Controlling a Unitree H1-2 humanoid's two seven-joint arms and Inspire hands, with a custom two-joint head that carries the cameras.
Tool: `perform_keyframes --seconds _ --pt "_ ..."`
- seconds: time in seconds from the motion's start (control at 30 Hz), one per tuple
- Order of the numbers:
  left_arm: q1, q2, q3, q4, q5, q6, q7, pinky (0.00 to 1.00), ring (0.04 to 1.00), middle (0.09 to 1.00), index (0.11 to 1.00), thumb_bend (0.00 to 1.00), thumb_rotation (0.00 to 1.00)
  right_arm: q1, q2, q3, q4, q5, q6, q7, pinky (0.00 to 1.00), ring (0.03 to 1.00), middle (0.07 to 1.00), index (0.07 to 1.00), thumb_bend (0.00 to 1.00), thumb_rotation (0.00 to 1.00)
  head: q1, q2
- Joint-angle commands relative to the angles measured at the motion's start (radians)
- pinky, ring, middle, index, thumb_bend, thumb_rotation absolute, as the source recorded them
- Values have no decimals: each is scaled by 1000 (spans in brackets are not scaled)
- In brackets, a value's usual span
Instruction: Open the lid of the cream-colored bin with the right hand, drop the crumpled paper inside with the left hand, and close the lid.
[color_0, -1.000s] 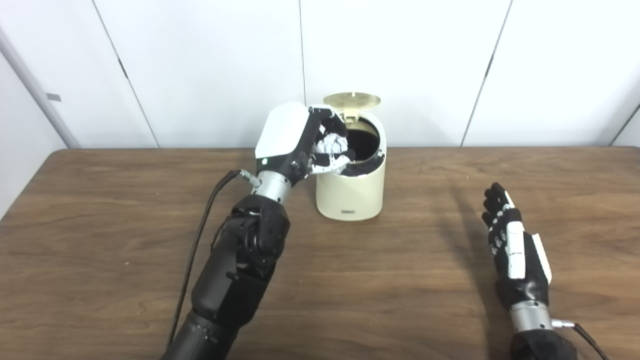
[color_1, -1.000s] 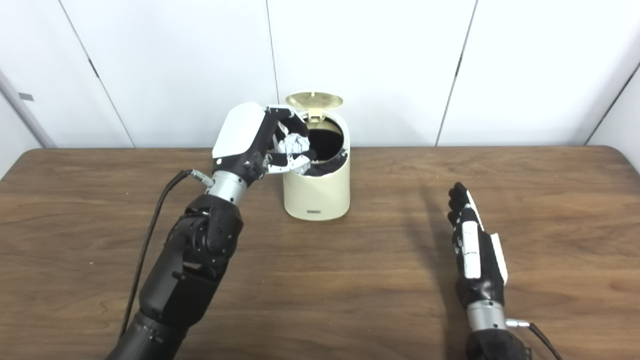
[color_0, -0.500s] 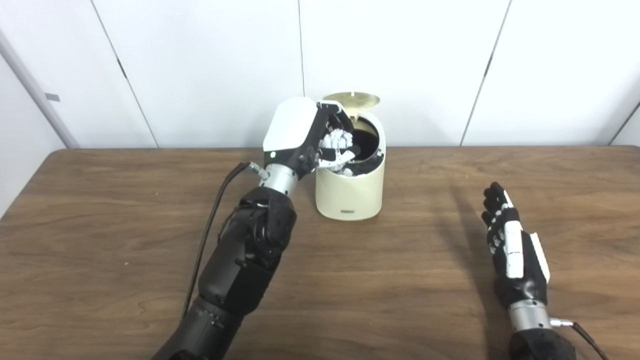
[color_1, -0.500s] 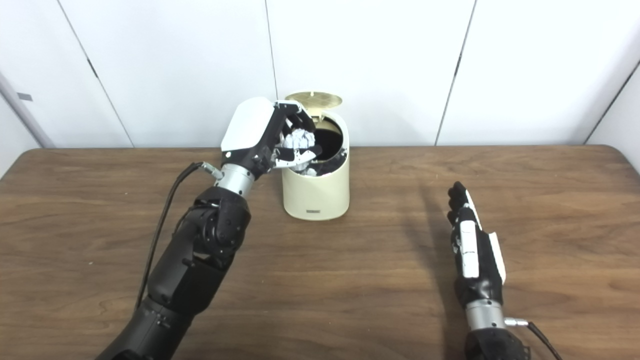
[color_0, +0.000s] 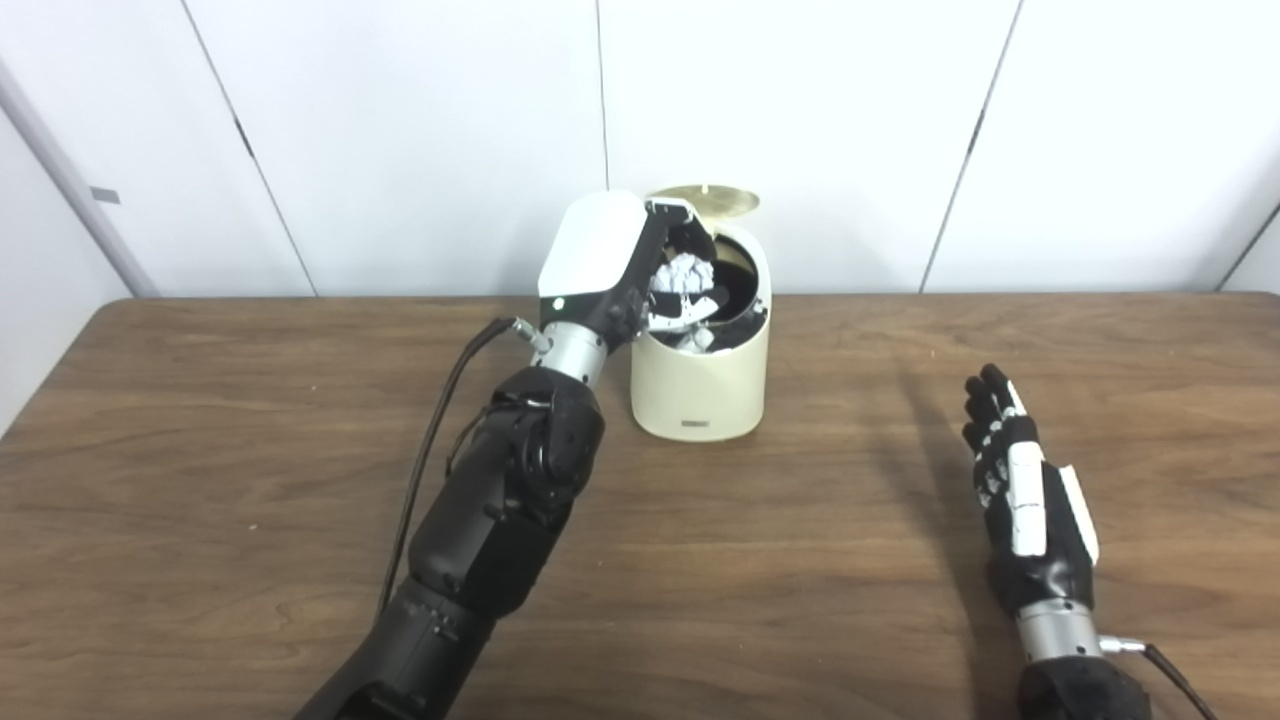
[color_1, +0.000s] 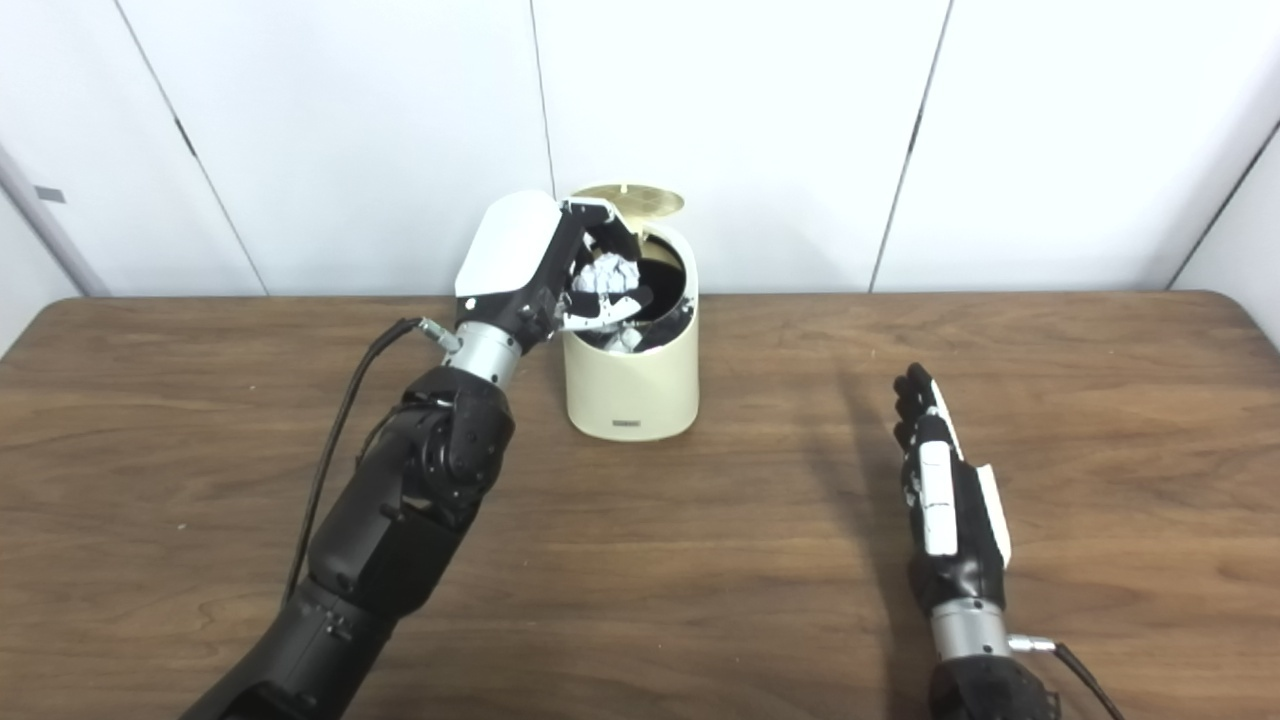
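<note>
**Currently: paper held over the open bin, release not yet made**

Left eye view. Your left hand (color_0: 640, 270) sits at the mouth of the cream-colored bin (color_0: 702, 375), fingers curled around the crumpled paper (color_0: 682, 275), which is gripped and sits over the dark opening, not yet inside. That placement makes sense: let go from there and the paper should fall within the rim, not onto the table (color_0: 250, 420). The lid (color_0: 703, 199) stands tipped up at the back of the bin, clear of the hand, so the opening step reads as done. The left forearm rises steeply from the lower left, wrist bent so the white back of the hand faces the camera and the palm faces the opening.

Right eye view. Your right hand (color_1: 945, 505) is held above the table well to the right of the bin, fingers extended and slightly apart, holding nothing. It appears to be waiting, in my judgement for the lid-closing step. The paper (color_1: 610, 277) shows between the left hand's fingers (color_1: 620, 305), above the bin's near rim.

Watch that the fingers clear the rim on release; a snag could tip the bin.
</note>
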Motion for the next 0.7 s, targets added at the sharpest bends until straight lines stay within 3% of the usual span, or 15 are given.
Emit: perform_keyframes --seconds 0.0,0.27,0.67 --pt "-64 -5 0 -5 -2 -27 37 318 421 534 506 470 0 43 27 13 90 0 -31 -2 997 980 956 970 527 1000 -2 0" --pt "-72 -18 -6 16 7 -30 57 277 412 528 524 466 0 49 24 12 85 4 -30 0 1000 991 960 969 523 1000 -3 -1" --pt "-83 -37 -20 60 10 -40 98 315 420 545 505 469 0 54 23 8 79 8 -20 -1 1000 997 960 974 538 1000 -10 2"
